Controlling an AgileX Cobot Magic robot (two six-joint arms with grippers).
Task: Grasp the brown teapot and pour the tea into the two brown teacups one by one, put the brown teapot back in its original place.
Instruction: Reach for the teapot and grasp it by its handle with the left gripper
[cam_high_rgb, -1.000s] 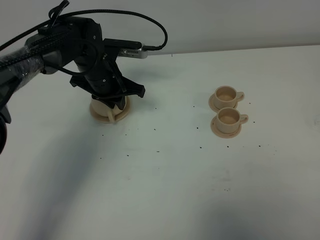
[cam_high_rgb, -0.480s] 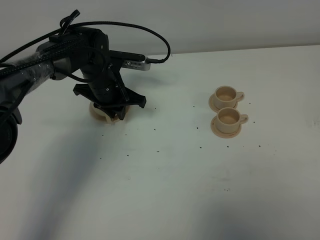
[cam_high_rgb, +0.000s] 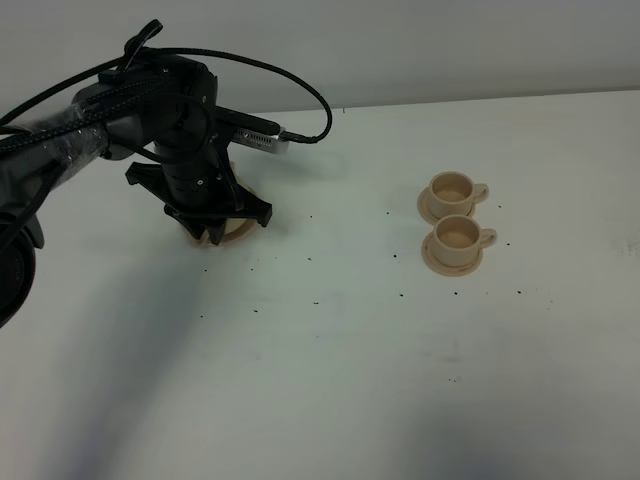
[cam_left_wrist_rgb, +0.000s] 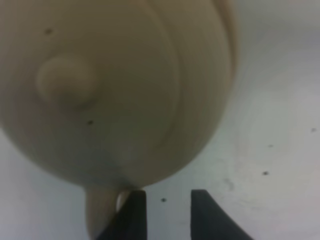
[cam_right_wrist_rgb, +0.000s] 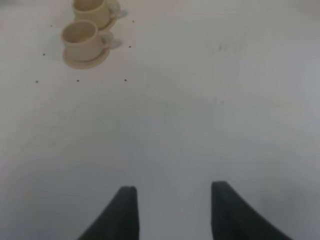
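The brown teapot (cam_high_rgb: 236, 232) stands at the left of the table, mostly hidden under my left gripper (cam_high_rgb: 214, 222); only its loop handle and a bit of its base show. In the left wrist view the teapot (cam_left_wrist_rgb: 125, 90) with its knobbed lid fills the picture. My left gripper (cam_left_wrist_rgb: 167, 215) is open just above it, with one finger beside the handle (cam_left_wrist_rgb: 100, 212) and bare table between the two fingers. The two brown teacups (cam_high_rgb: 452, 188) (cam_high_rgb: 458, 235) stand on saucers at the right. My right gripper (cam_right_wrist_rgb: 172, 212) is open and empty, away from the cups (cam_right_wrist_rgb: 82, 35).
The white table (cam_high_rgb: 330, 360) carries small dark specks between the teapot and the cups. The left arm's black cable (cam_high_rgb: 300, 90) loops above the teapot. A pale wall runs behind the table's far edge.
My left gripper has come down and shifted a little left over the teapot, which now shows less. The cups have not moved.
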